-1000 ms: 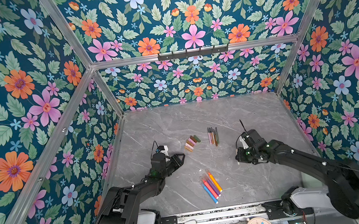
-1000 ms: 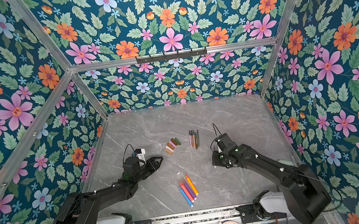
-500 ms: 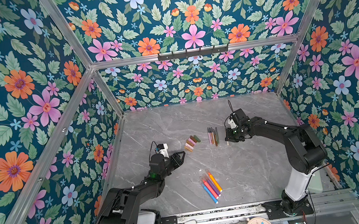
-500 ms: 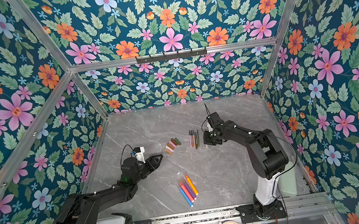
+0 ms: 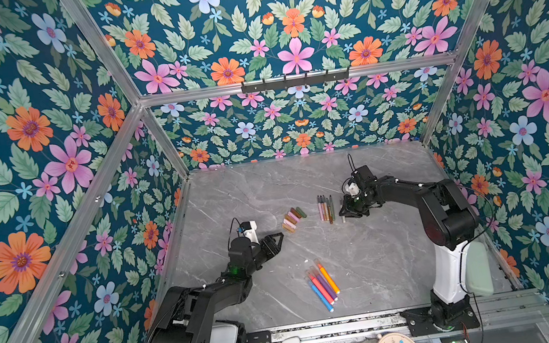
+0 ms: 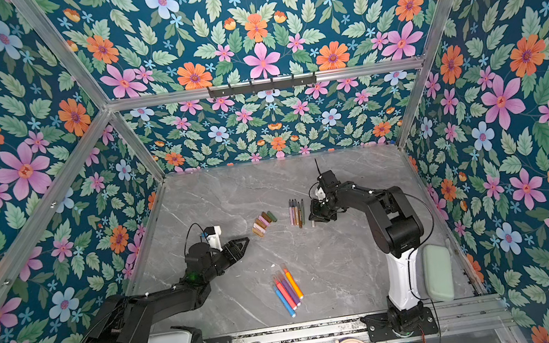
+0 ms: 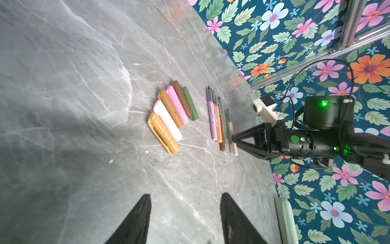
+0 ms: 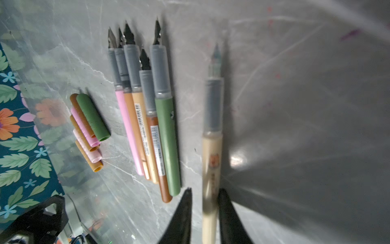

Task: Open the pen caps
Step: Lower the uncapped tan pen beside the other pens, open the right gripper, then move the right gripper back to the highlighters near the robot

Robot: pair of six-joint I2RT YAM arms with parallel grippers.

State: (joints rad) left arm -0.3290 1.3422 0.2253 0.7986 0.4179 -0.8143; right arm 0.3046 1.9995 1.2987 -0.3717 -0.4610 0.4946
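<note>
Six short ribbed plastic pen caps (image 7: 173, 114), tan, pink, brown and green, lie in a row on the grey marble table (image 5: 380, 259) beside five uncapped pens (image 8: 147, 118). The right gripper (image 8: 205, 191) straddles a loose beige pen (image 8: 212, 152), jaws slightly parted; the left gripper (image 7: 186, 195) stands half open, empty.

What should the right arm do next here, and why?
Probably slide the beige pen up to the others with the right gripper, then lift clear: its jaws stand apart around the beige pen, which lies uncapped beside the uncapped row, while four capped pens wait nearer the front.
</note>
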